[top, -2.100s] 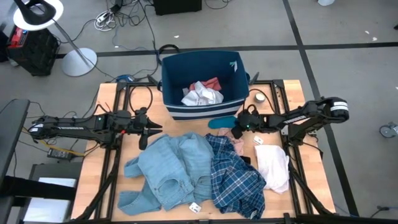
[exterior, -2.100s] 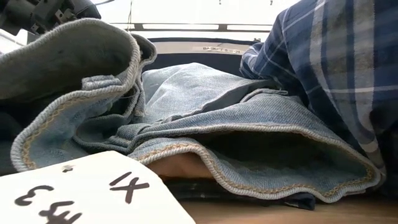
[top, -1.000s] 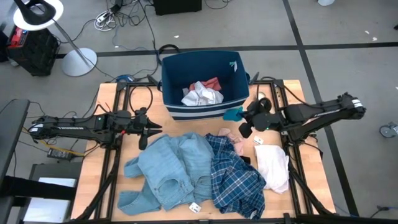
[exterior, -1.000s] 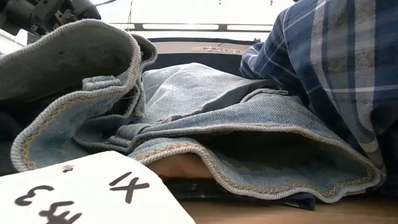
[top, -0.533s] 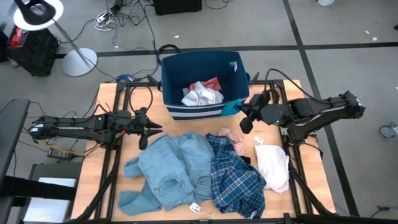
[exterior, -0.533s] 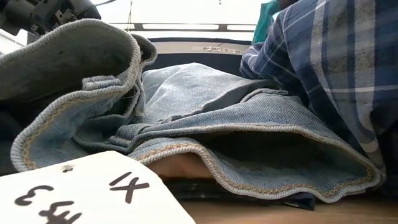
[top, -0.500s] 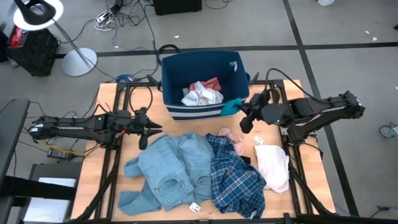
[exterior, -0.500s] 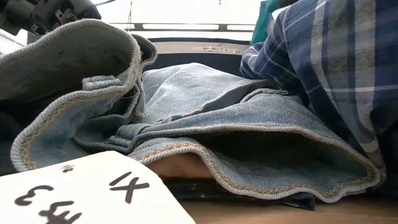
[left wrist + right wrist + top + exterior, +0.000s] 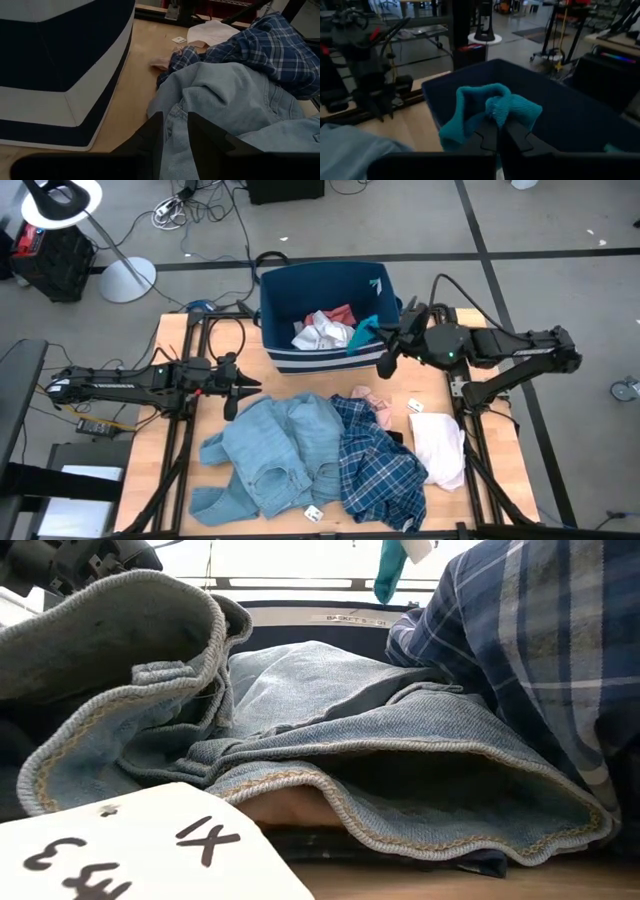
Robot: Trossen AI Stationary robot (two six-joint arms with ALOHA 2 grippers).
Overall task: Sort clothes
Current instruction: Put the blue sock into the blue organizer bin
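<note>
My right gripper is shut on a small teal garment, which hangs over the near right corner of the navy striped bin. The low view shows the teal garment high up with a white tag. White and salmon-red items lie in the bin. Light blue denim, a plaid shirt, a pink piece and a white piece lie heaped on the table. My left gripper waits open at the table's left, above the denim's edge. My right gripper pinches a bunched fold at the top of the teal garment between its two fingers. The fingers come almost level from the table's right side. The garment droops slack on both sides of the fingers, lifted clear of the table.
The bin stands at the table's far middle; bare wood lies between it and the heap. A white paper label lies at the near edge, and a small tag near the white piece. Metal frame rails run along both sides.
My right gripper has risen and gone toward the table's far edge, from beside the bin's front wall to above its near right corner, tipping toward level. The teal garment has gone with it, lifted higher and still hanging from the shut fingers.
</note>
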